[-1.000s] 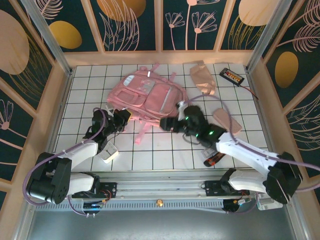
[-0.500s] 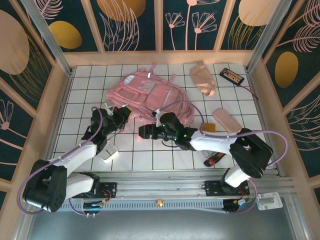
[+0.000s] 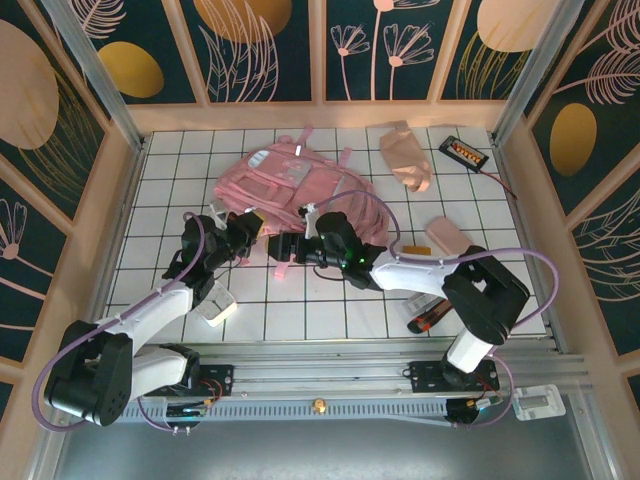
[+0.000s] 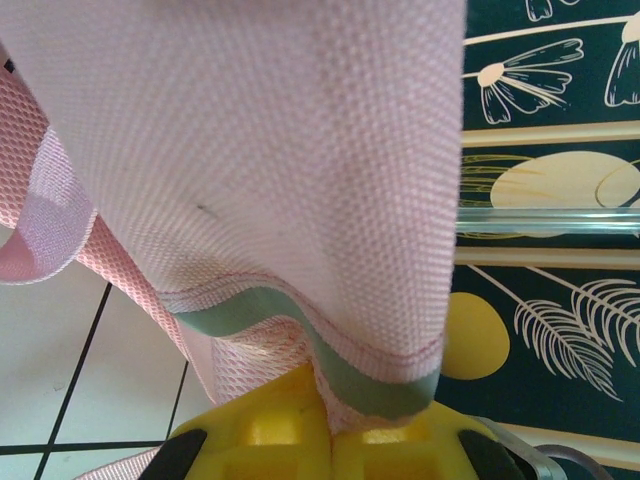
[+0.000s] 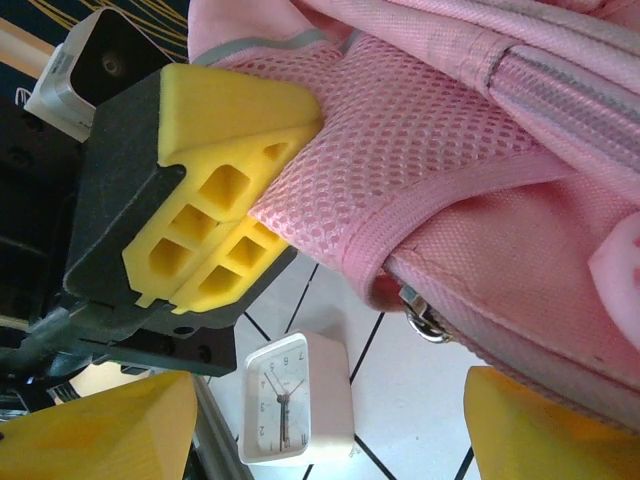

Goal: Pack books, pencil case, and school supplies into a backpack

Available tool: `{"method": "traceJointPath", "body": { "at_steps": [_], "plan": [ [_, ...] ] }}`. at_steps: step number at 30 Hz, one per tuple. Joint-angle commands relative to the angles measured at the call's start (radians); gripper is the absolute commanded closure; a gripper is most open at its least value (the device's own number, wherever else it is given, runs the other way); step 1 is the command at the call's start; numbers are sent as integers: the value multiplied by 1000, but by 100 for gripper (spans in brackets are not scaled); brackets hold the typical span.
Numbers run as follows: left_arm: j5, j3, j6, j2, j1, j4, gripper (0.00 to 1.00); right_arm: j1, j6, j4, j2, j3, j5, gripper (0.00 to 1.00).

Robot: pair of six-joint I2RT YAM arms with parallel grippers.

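Grid-tiled table [image 3: 330, 315], left tool [image 3: 254, 226] clamping backpack [image 3: 292, 185]

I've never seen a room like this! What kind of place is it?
Probably a robot practice booth, not a classroom: a left arm and a right arm bolted to a white gridded table, walls of painted leaf panels around it, and a pink backpack laid out for packing.

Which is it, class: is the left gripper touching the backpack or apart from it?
Touching. The left wrist view shows the left gripper shut on a fold of the backpack, fabric pinched between its yellow fingers.
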Motion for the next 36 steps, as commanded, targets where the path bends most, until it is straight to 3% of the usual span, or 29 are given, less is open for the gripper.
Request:
{"method": "traceJointPath", "body": {
  "at_steps": [1,19,27,36],
  "plan": [
    [35,66,-34,-36,-7,83,100,-15,3,-21,26,34,35,28],
    [40,93,-26,-27,-7,60,100,-26,-45,-171,65,85,156,27],
    [40,92,-31,-33,-7,58,100,-25,-56,-284,75,136,256,43],
    [40,93,-29,-50,-7,41,100,-5,-81,-482,120,244,434,47]
  ]
}}
